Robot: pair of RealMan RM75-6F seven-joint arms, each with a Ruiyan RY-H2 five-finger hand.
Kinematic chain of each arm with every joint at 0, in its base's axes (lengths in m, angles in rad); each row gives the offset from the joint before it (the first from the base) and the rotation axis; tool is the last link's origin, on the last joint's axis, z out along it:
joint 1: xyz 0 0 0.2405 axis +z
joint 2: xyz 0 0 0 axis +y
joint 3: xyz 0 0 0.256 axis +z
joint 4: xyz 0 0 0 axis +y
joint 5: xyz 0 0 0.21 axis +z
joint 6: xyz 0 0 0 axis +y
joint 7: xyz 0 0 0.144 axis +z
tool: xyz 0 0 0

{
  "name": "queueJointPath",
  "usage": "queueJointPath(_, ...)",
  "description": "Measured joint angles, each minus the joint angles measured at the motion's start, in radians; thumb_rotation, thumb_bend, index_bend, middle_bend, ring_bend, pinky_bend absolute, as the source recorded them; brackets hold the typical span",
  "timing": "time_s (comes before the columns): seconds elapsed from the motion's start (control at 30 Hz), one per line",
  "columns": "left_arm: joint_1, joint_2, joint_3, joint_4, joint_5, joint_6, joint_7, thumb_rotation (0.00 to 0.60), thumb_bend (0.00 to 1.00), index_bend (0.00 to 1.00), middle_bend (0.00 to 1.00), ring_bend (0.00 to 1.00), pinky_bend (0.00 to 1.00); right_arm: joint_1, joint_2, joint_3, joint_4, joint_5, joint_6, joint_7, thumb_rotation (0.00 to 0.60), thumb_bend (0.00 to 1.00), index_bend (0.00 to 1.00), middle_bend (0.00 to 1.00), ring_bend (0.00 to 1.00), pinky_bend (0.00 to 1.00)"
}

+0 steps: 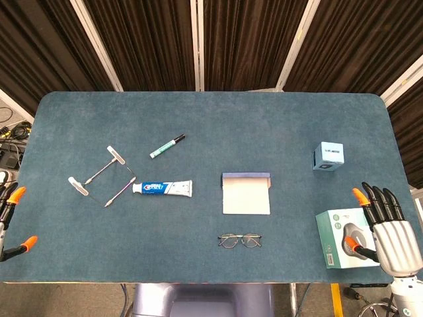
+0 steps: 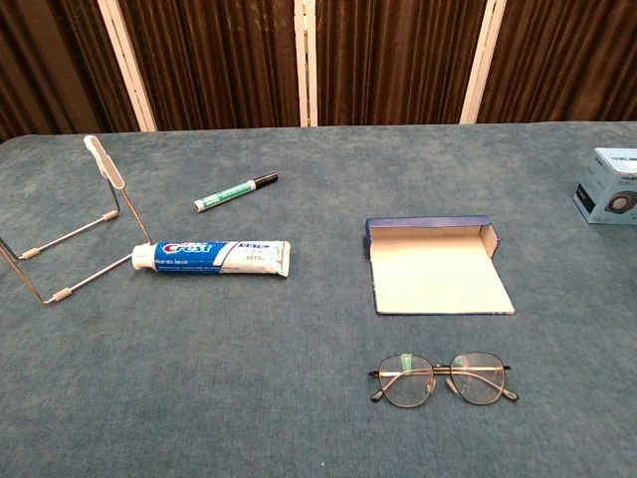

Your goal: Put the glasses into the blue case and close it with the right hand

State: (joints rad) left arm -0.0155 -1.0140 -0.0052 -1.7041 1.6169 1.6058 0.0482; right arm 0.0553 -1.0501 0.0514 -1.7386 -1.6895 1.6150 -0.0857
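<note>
Right hand [image 1: 390,231] fingers spread, empty, beside teal box [image 1: 336,239].

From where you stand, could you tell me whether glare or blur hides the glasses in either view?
Head view: even light, the glasses small, thin but readable. Chest view: sharp, soft shadows, no glare; lenses clear beside the open blue case.
</note>
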Motion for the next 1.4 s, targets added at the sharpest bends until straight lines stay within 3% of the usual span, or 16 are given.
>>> queueJointPath(0.43, -0.014, -0.007, -0.013, -0.005, -0.017, -0.02, 0.017, 0.6, 0.0, 0.0, 0.0, 0.0, 0.0, 0.037, -0.005, -0.014, -0.016, -0.002, -0.094, -0.015, 0.6, 0.0, 0.04, 0.0, 0.0, 0.0)
queueJointPath(0.67, -0.035, -0.018, -0.03, 0.002, -0.078, -0.073, 0.039, 0.6, 0.0, 0.0, 0.0, 0.0, 0.0, 0.176, 0.015, -0.016, -0.066, 0.012, -0.369, 0.001, 0.6, 0.0, 0.32, 0.0, 0.0, 0.0)
queueJointPath(0.8, -0.046, -0.026, -0.041, 0.003, -0.111, -0.096, 0.057, 0.6, 0.0, 0.0, 0.0, 0.0, 0.0, 0.29, 0.004, -0.006, -0.095, 0.049, -0.574, 0.024, 0.6, 0.04, 0.38, 0.0, 0.0, 0.0)
queueJointPath(0.97, -0.055, -0.034, -0.045, 0.004, -0.13, -0.117, 0.076, 0.6, 0.0, 0.0, 0.0, 0.0, 0.0, 0.448, -0.056, 0.024, -0.109, 0.154, -0.794, 0.004, 0.6, 0.12, 0.41, 0.0, 0.0, 0.0)
queueJointPath(1.07, -0.061, -0.039, -0.047, 0.007, -0.141, -0.128, 0.084, 0.6, 0.0, 0.0, 0.0, 0.0, 0.0, 0.507, -0.106, 0.045, -0.104, 0.243, -0.856, -0.044, 0.6, 0.14, 0.42, 0.0, 0.0, 0.0)
queueJointPath(1.4, -0.078, -0.047, -0.053, 0.019, -0.163, -0.157, 0.089, 0.6, 0.0, 0.0, 0.0, 0.0, 0.0, 0.623, -0.263, 0.067, -0.065, 0.501, -0.924, -0.268, 0.6, 0.2, 0.45, 0.0, 0.0, 0.0)
